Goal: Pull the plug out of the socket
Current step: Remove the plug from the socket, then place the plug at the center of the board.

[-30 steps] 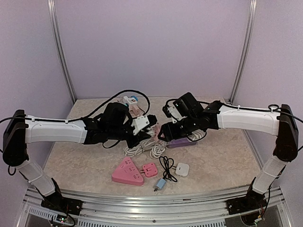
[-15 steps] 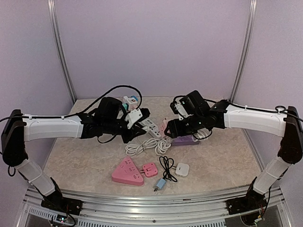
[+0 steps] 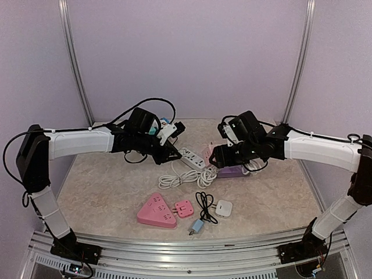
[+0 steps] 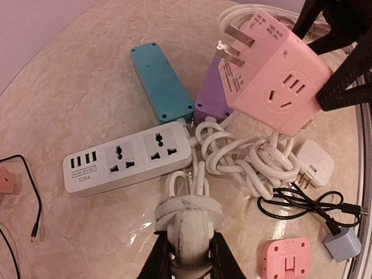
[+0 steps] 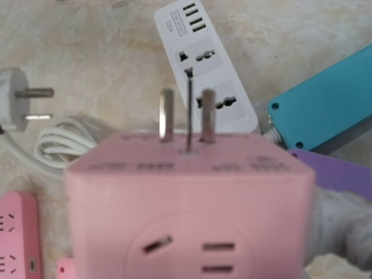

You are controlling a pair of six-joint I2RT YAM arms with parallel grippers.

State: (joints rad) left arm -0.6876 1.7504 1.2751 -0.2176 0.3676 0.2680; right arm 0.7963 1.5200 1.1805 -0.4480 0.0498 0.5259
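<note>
Counter: pale marbled top, carrying all the loose items.

Right gripper: jaws clamped on the pink cube plug and holding it in the air above the purple strip and the cord bundle.

Left gripper: jaws closed tight on the white cord plug, in the air over the counter, just beside the near edge of the white power strip.

White power strip: lay flat on the counter. It had two universal sockets, a row of four USB ports and a small printed label. Both sockets were unoccupied. A teal strip lay face down behind it, and the purple strip lay beside the teal one.

Pink cube plug: pale pink body with rounded edges. One face carried three flat metal pins, fully exposed and apart from every socket, with fine print around them. The adjoining face had a round recess with slot openings. The cube was tilted, with its pins pointing away from the right gripper.

Smaller items near the front edge: a pink triangular strip, a small pink adapter, a white charger, a black cable and a grey-blue plug.
</note>
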